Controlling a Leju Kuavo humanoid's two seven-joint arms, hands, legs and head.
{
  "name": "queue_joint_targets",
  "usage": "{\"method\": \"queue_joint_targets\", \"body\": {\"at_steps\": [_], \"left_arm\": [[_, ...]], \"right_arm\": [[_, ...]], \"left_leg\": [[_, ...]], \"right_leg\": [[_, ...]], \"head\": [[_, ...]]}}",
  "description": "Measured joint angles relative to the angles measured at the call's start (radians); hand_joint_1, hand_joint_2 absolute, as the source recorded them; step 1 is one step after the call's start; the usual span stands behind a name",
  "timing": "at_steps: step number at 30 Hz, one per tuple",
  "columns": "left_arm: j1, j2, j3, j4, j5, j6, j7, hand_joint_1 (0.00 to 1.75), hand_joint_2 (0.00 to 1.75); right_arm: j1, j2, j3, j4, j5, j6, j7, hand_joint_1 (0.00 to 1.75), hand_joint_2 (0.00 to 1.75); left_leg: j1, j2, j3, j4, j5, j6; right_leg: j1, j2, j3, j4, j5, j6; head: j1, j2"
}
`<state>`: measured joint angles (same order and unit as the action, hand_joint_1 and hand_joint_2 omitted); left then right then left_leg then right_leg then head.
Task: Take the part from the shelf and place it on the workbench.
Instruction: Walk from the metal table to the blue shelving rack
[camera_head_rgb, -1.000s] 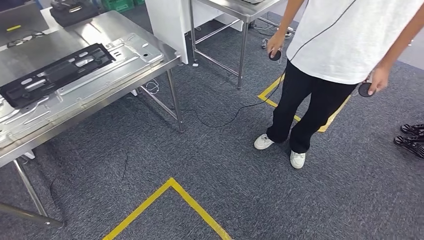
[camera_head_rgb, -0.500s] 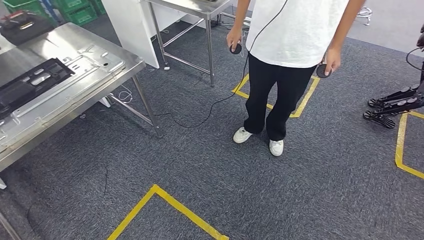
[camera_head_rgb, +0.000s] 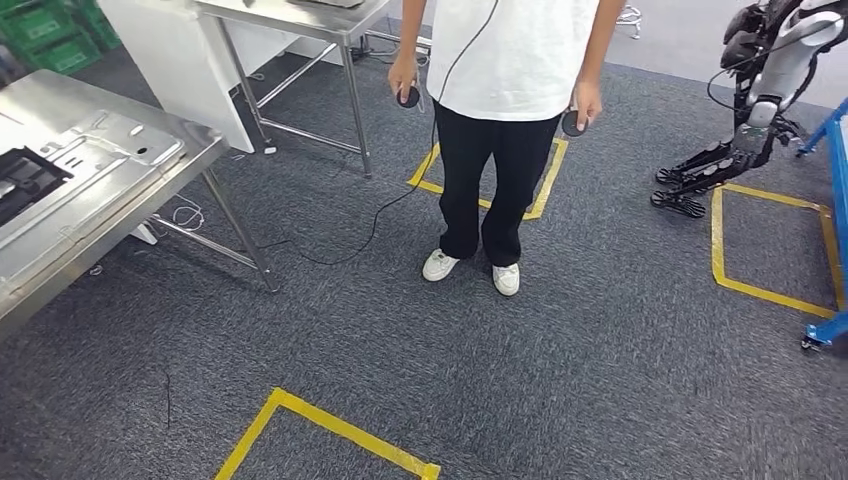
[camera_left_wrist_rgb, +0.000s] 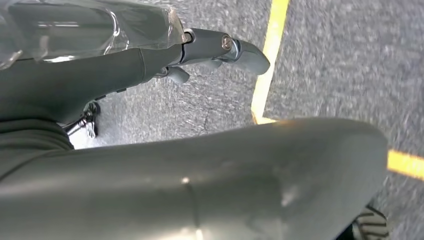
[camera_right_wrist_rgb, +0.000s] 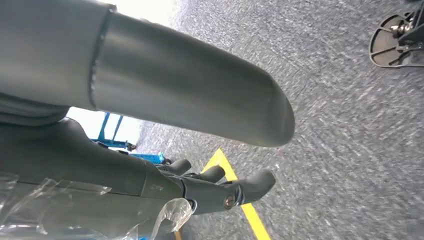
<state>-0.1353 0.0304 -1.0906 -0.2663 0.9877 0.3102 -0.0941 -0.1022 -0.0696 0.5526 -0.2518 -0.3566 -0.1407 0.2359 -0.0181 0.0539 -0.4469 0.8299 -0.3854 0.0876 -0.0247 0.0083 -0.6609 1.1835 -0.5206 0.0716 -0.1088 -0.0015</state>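
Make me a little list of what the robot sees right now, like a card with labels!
floor: grey carpet with yellow tape lines
workbench: shiny metal table at the left, a black part lying on it
person: stands in the middle, white shoes, a small dark round thing in each hand
other robot: dark legs at the far right
left hand: empty, fingers stretched out over the carpet
right hand: empty, fingers apart over the carpet

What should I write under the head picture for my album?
A person stands on grey carpet between a steel table and another robot.
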Motion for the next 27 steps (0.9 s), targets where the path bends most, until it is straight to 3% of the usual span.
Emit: {"method": "queue_joint_targets", "body": {"at_steps": [1, 3, 5, 7, 9, 10, 12, 13, 14, 15, 16, 19, 20, 22, 23, 24, 25, 27], "left_arm": [[-0.002, 0.0, 0.0, 0.0, -0.001, -0.008, 0.003, 0.0, 0.0], [-0.009, 0.002, 0.0, 0.0, -0.001, -0.023, 0.011, 0.0, 0.0], [-0.016, 0.006, -0.001, 0.0, -0.002, -0.03, 0.017, 0.0, 0.0], [-0.021, 0.008, -0.001, 0.0, -0.002, -0.03, 0.019, 0.0, 0.0], [-0.025, 0.008, -0.001, 0.0, -0.002, -0.031, 0.019, 0.0, 0.0], [-0.026, 0.008, -0.002, 0.0, -0.002, -0.031, 0.019, 0.0, 0.0], [-0.025, 0.008, -0.004, 0.0, -0.002, -0.031, 0.019, 0.0, 0.0], [-0.024, 0.008, -0.005, 0.0, -0.002, -0.031, 0.019, 0.0, 0.0], [-0.023, 0.008, -0.006, 0.0, -0.002, -0.031, 0.019, 0.0, 0.0], [-0.022, 0.008, -0.006, 0.0, -0.002, -0.031, 0.019, 0.0, 0.0], [-0.021, 0.008, -0.006, 0.0, -0.002, -0.031, 0.019, 0.0, 0.0], [-0.025, 0.011, -0.007, 0.0, -0.002, -0.031, 0.019, 0.0, 0.0], [-0.027, 0.013, -0.008, 0.0, -0.002, -0.03, 0.019, 0.0, 0.0], [-0.029, 0.017, -0.008, 0.0, -0.003, -0.03, 0.019, 0.0, 0.0], [-0.032, 0.017, -0.009, 0.0, -0.003, -0.03, 0.019, 0.0, 0.0], [-0.034, 0.017, -0.01, 0.0, -0.003, -0.03, 0.018, 0.0, 0.0], [-0.036, 0.016, -0.01, 0.0, -0.003, -0.03, 0.018, 0.0, 0.0], [-0.031, 0.016, -0.013, 0.0, -0.003, -0.029, 0.017, 0.0, 0.0]], "right_arm": [[0.0, -0.001, 0.0, 0.0, -0.001, 0.0, -0.001, 0.0, 0.0], [-0.001, 0.0, 0.0, 0.0, -0.004, -0.002, -0.001, 0.0, 0.0], [-0.002, 0.002, 0.001, 0.0, -0.007, -0.003, -0.002, 0.0, 0.0], [0.0, 0.003, 0.001, 0.0, -0.008, -0.004, -0.002, 0.0, 0.0], [0.0, 0.002, 0.001, 0.0, -0.01, -0.004, -0.003, 0.0, 0.0], [-0.001, 0.002, 0.001, 0.0, -0.012, -0.004, -0.003, 0.0, 0.0], [-0.004, 0.002, 0.002, 0.0, -0.017, -0.005, -0.004, 0.0, 0.0], [-0.005, 0.002, 0.002, 0.0, -0.021, -0.006, -0.004, 0.0, 0.0], [-0.004, 0.002, 0.003, 0.0, -0.025, -0.006, -0.004, 0.0, 0.0], [-0.004, 0.002, 0.003, 0.0, -0.027, -0.006, -0.005, 0.0, 0.0], [-0.004, 0.002, 0.003, 0.0, -0.029, -0.006, -0.006, 0.0, 0.0], [-0.006, 0.005, 0.005, 0.0, -0.032, -0.006, -0.008, 0.0, 0.0], [-0.006, 0.008, 0.007, 0.0, -0.033, -0.006, -0.009, 0.0, 0.0], [-0.003, 0.011, 0.01, 0.0, -0.036, -0.006, -0.01, 0.0, 0.0], [0.0, 0.01, 0.011, 0.0, -0.038, -0.007, -0.01, 0.0, 0.0], [0.002, 0.009, 0.013, 0.0, -0.039, -0.007, -0.01, 0.0, 0.0], [0.002, 0.008, 0.014, 0.0, -0.039, -0.007, -0.01, 0.0, 0.0], [-0.001, 0.007, 0.018, 0.0, -0.041, -0.007, -0.01, 0.0, 0.0]], "left_leg": [[0.002, 0.01, -0.001, 0.003, -0.002, -0.003], [0.002, 0.027, -0.003, 0.016, -0.01, -0.015], [-0.003, 0.042, -0.008, 0.027, -0.016, -0.026], [-0.001, 0.057, -0.01, 0.032, -0.02, -0.031], [0.006, 0.033, -0.024, 0.071, -0.05, -0.038], [0.01, 0.011, -0.045, 0.124, -0.084, -0.043], [0.013, -0.028, -0.113, 0.279, -0.164, -0.046], [0.013, -0.035, -0.145, 0.348, -0.19, -0.044], [0.011, -0.04, -0.163, 0.386, -0.198, -0.039], [0.008, -0.044, -0.162, 0.381, -0.185, -0.032], [0.004, -0.051, -0.139, 0.331, -0.152, -0.024], [-0.011, -0.108, -0.031, 0.093, -0.043, 0.0], [-0.015, -0.122, -0.014, 0.053, -0.029, 0.005], [-0.018, -0.119, -0.009, 0.029, -0.022, 0.012], [-0.016, -0.11, -0.005, 0.018, -0.013, 0.015], [-0.013, -0.101, 0.0, 0.003, -0.003, 0.019], [-0.009, -0.092, 0.005, -0.01, 0.006, 0.022], [-0.006, -0.067, 0.006, -0.018, 0.013, 0.023]], "right_leg": [[-0.003, -0.009, 0.034, -0.058, 0.031, 0.004], [-0.008, -0.05, 0.121, -0.213, 0.091, 0.01], [-0.008, -0.07, 0.159, -0.293, 0.114, 0.002], [-0.005, -0.049, 0.152, -0.295, 0.116, -0.012], [-0.003, -0.03, 0.148, -0.294, 0.12, -0.022], [-0.003, -0.02, 0.145, -0.295, 0.123, -0.027], [0.002, 0.0, 0.14, -0.295, 0.127, -0.035], [0.004, 0.012, 0.137, -0.295, 0.129, -0.038], [0.006, 0.024, 0.134, -0.295, 0.131, -0.04], [0.008, 0.038, 0.133, -0.295, 0.134, -0.041], [0.008, 0.052, 0.132, -0.295, 0.136, -0.042], [0.002, 0.088, 0.129, -0.297, 0.144, -0.037], [-0.002, 0.098, 0.125, -0.298, 0.148, -0.032], [-0.006, 0.117, 0.12, -0.307, 0.158, -0.017], [-0.006, 0.114, 0.119, -0.31, 0.16, -0.013], [-0.004, 0.096, 0.114, -0.303, 0.152, -0.01], [-0.001, 0.07, 0.1, -0.273, 0.13, -0.007], [0.0, 0.018, 0.04, -0.141, 0.052, 0.001]], "head": [[0.0, 0.0], [-0.001, 0.0], [-0.002, 0.0], [-0.002, 0.0], [-0.003, 0.0], [-0.003, 0.0], [-0.002, 0.0], [-0.002, 0.0], [-0.002, 0.0], [-0.002, 0.0], [-0.002, 0.0], [-0.003, 0.0], [-0.003, 0.0], [-0.003, 0.0], [-0.003, 0.0], [-0.002, 0.0], [-0.002, 0.0], [-0.001, 0.0]]}}
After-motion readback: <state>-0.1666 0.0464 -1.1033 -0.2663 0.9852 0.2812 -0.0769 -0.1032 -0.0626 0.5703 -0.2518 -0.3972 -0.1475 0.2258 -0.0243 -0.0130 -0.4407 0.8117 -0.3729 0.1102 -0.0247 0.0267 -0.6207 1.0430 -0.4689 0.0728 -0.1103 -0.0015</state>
